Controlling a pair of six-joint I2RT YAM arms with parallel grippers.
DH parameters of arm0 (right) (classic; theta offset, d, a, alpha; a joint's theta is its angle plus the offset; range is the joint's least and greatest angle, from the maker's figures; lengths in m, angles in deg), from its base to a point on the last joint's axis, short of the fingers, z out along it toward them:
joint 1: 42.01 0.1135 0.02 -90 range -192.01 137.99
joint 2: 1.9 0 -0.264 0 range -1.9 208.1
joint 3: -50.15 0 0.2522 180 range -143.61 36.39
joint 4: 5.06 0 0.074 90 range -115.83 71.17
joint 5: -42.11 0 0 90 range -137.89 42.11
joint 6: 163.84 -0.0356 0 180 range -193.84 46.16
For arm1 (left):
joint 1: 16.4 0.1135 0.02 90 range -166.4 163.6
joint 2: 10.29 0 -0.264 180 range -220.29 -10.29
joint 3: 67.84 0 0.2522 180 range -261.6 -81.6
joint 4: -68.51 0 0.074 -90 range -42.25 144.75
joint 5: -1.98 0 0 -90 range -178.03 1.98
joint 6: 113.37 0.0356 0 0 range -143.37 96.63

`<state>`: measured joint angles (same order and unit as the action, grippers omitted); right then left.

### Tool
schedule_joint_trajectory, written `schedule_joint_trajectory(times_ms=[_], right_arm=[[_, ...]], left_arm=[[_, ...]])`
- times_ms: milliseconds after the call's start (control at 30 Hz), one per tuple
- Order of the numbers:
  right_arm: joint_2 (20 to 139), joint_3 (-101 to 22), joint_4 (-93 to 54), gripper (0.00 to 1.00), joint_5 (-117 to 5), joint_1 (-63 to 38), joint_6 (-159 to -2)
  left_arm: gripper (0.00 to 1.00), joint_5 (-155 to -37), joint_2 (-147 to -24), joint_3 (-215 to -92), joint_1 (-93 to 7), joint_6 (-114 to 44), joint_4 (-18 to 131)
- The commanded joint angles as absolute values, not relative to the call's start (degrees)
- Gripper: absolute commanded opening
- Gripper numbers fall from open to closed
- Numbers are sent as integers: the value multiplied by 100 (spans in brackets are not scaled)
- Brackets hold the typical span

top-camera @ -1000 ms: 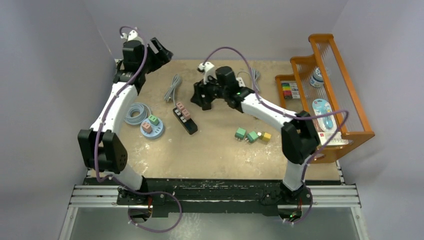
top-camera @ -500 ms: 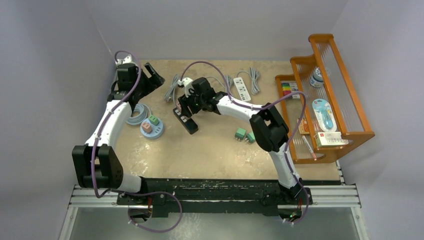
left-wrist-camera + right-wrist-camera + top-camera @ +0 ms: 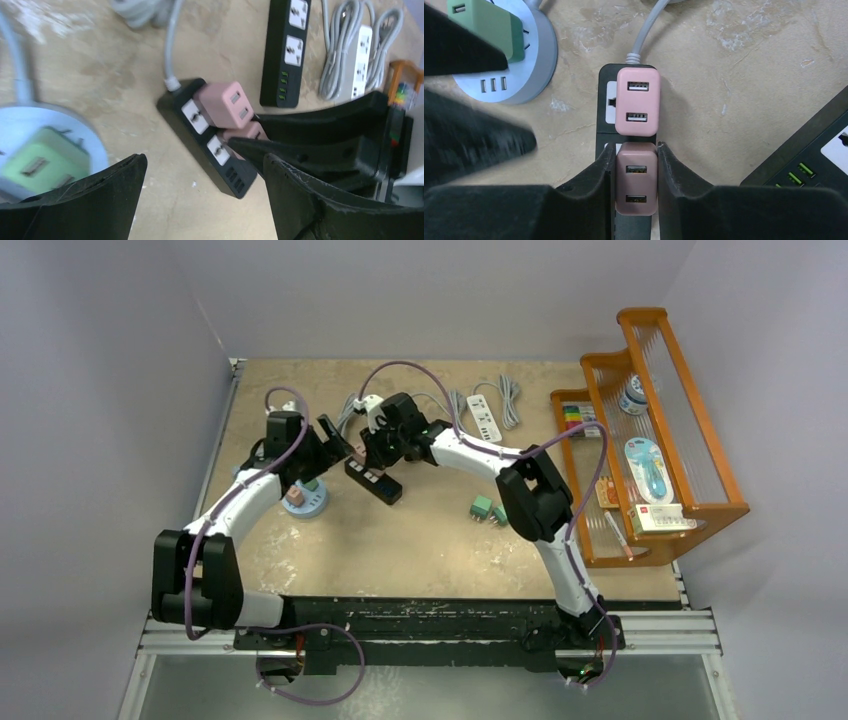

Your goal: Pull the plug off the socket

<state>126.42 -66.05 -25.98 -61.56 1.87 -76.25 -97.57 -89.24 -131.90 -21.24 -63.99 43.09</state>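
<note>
A black power strip (image 3: 382,487) lies left of the table's middle with two pink USB plugs in its sockets. My right gripper (image 3: 636,170) is shut on the darker pink plug (image 3: 636,182), a finger pressed on each side, and the plug still sits in the strip (image 3: 606,102). The lighter pink plug (image 3: 637,101) stands just beyond it, near the grey cord. My left gripper (image 3: 205,160) hovers open just left of the strip (image 3: 235,175) with nothing between its fingers. In its view the held plug (image 3: 250,132) shows between the right gripper's fingers (image 3: 310,150).
A round blue socket (image 3: 504,75) with a green plug (image 3: 484,20) lies left of the strip. A second black strip (image 3: 287,50) and a white one (image 3: 484,418) lie behind. Loose green plugs (image 3: 482,506) sit to the right, and an orange rack (image 3: 650,430) stands at the far right.
My right gripper came down over the strip and shut on the darker pink plug. My left arm swung from the far left corner toward the strip, its gripper still open.
</note>
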Motion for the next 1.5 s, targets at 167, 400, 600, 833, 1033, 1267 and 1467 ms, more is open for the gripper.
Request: schedule_joint_trajectory(times_ms=[167, 400, 600, 833, 1033, 1267, 1467], right_arm=[[11964, -6522, -2049, 0, -6709, -243, -8707], [11532, -6156, -1478, 0, -7013, -639, -9391], [11300, -5924, -1000, 0, -7565, -662, -9567], [11218, -5855, -757, 0, -7828, -663, -9623], [11099, -5722, -452, 0, -8183, -663, -9785], [10967, -5652, 207, 0, -8902, -679, -10190], [10794, -5767, -110, 0, -8547, -631, -9829]], left_arm=[[87, -9543, -8922, -12986, -2976, -7044, 5303], [88, -9195, -8878, -12984, -2994, -7087, 5154], [88, -9483, -9108, -12968, -2999, -7273, 5504], [89, -9616, -9230, -13069, -3042, -7537, 6063], [88, -9671, -9492, -13146, -3086, -7579, 6165], [30, -9603, -9676, -12958, -3086, -7758, 6502], [0, -9407, -9742, -13110, -3075, -7688, 6414]])
